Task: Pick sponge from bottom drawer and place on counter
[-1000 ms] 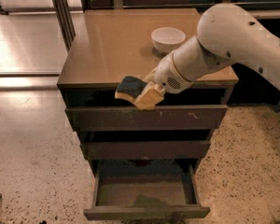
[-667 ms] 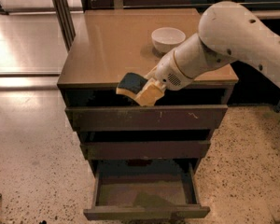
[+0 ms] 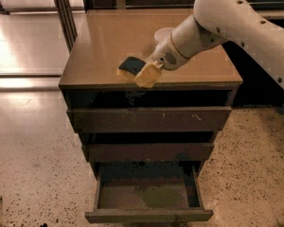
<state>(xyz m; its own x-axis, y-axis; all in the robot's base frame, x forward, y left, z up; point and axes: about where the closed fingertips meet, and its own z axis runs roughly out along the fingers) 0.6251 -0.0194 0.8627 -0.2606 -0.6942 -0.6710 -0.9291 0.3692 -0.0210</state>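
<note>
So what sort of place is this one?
Probably an office or lab interior: speckled terrazzo floor, dark brown wooden three-drawer cabinet with tan top, dark metal frame posts. The gripper holds a dark blue sponge over the cabinet's front edge.

No legible text (end effector [image 3: 147, 74] included)

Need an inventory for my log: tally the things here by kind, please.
Sponge: 1, held in the gripper above the counter's front edge
Bowl: 1
Counter: 1
Drawers: 3 (top drawer, middle drawer, bottom drawer)
Total: 6
</note>
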